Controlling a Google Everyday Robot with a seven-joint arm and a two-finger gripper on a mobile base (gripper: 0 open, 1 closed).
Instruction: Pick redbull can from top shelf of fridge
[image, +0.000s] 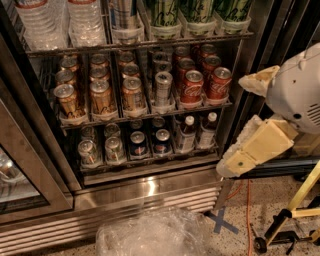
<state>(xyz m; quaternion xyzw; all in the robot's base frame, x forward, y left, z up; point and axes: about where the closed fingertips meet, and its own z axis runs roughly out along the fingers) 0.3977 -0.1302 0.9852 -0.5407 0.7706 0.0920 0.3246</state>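
Observation:
The fridge (150, 187) stands open with wire racks of drinks. The top shelf (140, 44) runs across the top of the view. On it a tall slim silver and blue can, the redbull can (123, 14), stands between water bottles (60, 20) and green-and-white cans (200, 12); its top is cut off by the frame edge. My gripper (232, 125) is at the right, outside the fridge, level with the lower racks. Its two cream fingers (252, 150) are spread apart and empty, pointing left toward the fridge.
The middle rack holds gold cans (100, 95), a silver can (162, 87) and red Coca-Cola cans (192, 87). The bottom rack holds cans and small bottles (187, 132). A crumpled clear plastic bag (150, 232) lies on the floor. A yellow stand (300, 200) is at the right and a glass door (20, 175) at the left.

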